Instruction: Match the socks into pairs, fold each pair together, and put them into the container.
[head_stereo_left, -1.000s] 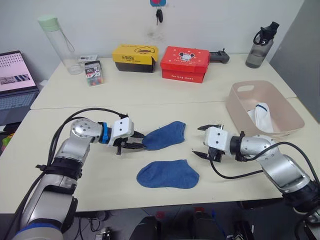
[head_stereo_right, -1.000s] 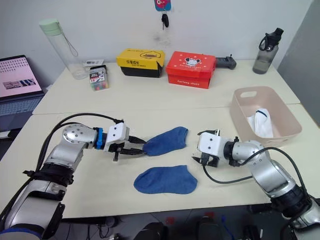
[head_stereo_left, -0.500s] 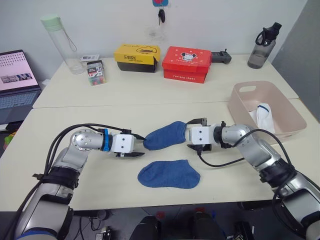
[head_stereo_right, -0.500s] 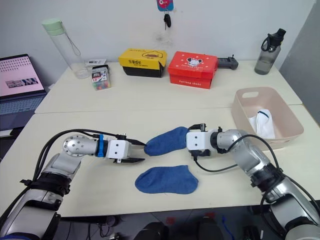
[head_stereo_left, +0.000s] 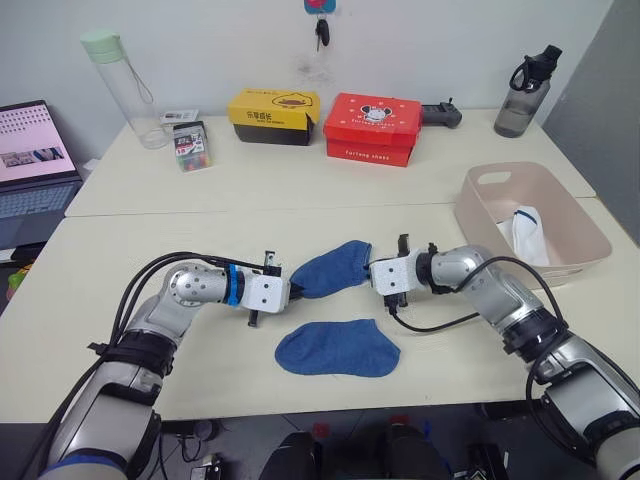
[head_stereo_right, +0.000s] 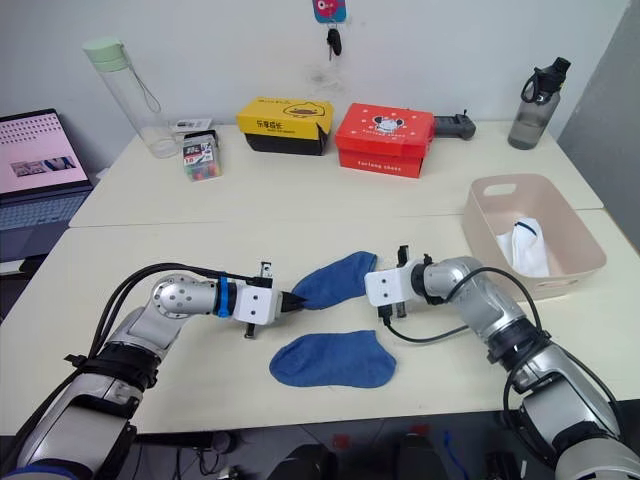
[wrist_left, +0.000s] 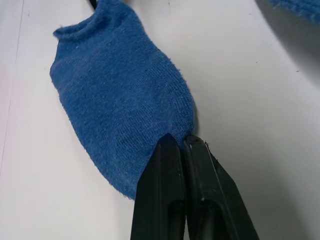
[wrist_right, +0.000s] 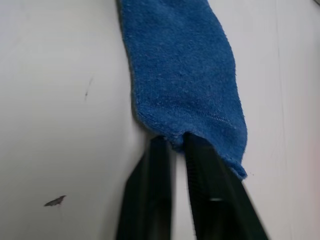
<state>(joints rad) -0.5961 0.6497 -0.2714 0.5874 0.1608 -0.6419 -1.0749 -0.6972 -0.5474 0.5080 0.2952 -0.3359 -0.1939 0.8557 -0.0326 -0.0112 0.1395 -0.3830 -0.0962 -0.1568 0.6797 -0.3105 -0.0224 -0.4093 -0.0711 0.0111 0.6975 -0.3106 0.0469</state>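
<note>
The left gripper (head_stereo_left: 291, 293) pinches one end of a blue sock (head_stereo_left: 330, 269) on the table (head_stereo_left: 200, 240), the right gripper (head_stereo_left: 368, 272) pinches its other end, a second blue sock (head_stereo_left: 337, 348) lies just in front, and the pink container (head_stereo_left: 478, 215) sits far right.

Cream table (head_stereo_left: 120, 330) with two blue socks (head_stereo_left: 337, 348), pink container (head_stereo_left: 480, 222)
</note>
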